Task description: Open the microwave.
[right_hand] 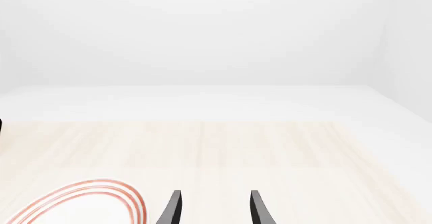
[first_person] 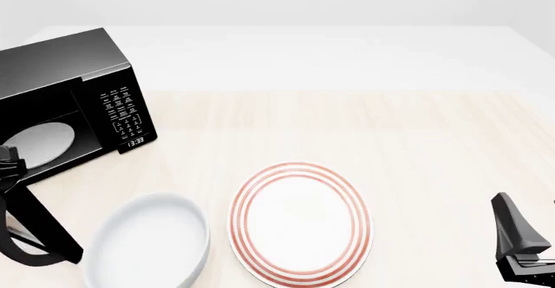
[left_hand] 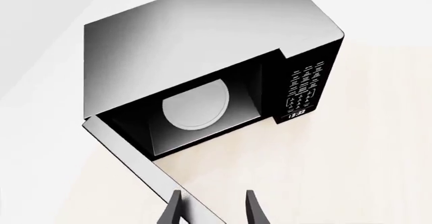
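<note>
The black microwave (left_hand: pixel 202 37) stands with its door (left_hand: pixel 128 153) swung wide open. The pale turntable plate (left_hand: pixel 196 105) shows inside, with the keypad and clock (left_hand: pixel 304 85) beside the cavity. My left gripper (left_hand: pixel 213 211) is open. Its fingers (left_hand: pixel 174 209) stand apart at the door's free end, and I cannot tell if they touch it. In the front view the microwave (first_person: pixel 69 67) is at the far left, its door (first_person: pixel 48 226) points toward me, and the left gripper (first_person: pixel 10 164) is at the picture's edge. My right gripper (right_hand: pixel 213 209) is open and empty at the front right (first_person: pixel 520 249).
A white bowl (first_person: pixel 147 239) sits in front of the microwave, close to the open door. A red-ringed white plate (first_person: pixel 299 223) lies next to it at the table's front middle; it also shows in the right wrist view (right_hand: pixel 81 198). The pale wood table (first_person: pixel 390 132) stretches right.
</note>
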